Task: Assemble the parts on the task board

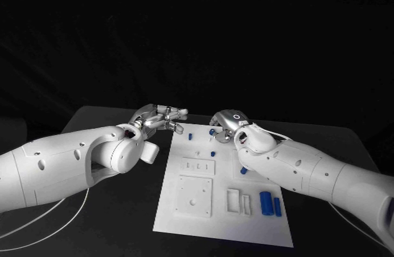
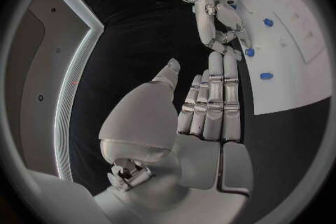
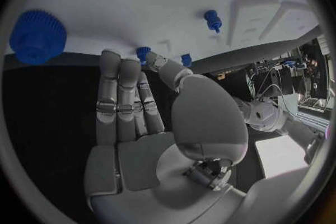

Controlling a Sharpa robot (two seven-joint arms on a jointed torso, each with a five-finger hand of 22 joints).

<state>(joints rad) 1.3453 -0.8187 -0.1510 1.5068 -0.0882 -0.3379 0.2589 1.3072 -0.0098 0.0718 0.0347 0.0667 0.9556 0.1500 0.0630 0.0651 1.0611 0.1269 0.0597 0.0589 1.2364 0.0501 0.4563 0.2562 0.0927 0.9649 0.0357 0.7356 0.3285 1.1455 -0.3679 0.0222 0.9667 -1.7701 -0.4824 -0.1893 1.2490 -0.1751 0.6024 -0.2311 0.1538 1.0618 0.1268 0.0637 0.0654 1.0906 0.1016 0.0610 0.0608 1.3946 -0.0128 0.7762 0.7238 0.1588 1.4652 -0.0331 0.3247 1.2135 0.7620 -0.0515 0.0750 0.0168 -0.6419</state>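
The white task board (image 1: 263,228) lies in the middle of the table. Small blue pegs (image 1: 191,136) stand near its far edge, and two blue cylinders (image 1: 265,203) lie at its near right. My left hand (image 1: 160,119) hovers at the board's far left corner with straight fingers (image 2: 213,95) and nothing in it. My right hand (image 1: 226,123) is over the far edge. Its fingertips (image 3: 133,64) and thumb flank a blue peg (image 3: 143,53), with no grip plainly shown. A blue gear (image 3: 38,36) sits on the board (image 3: 140,0) beside that hand.
White raised blocks (image 1: 195,195) and two narrow white slots (image 1: 238,203) occupy the board's near half. Another blue part (image 1: 243,170) lies beside my right forearm. Bare black table (image 1: 123,223) flanks the board. A white cable (image 1: 49,214) trails under my left arm.
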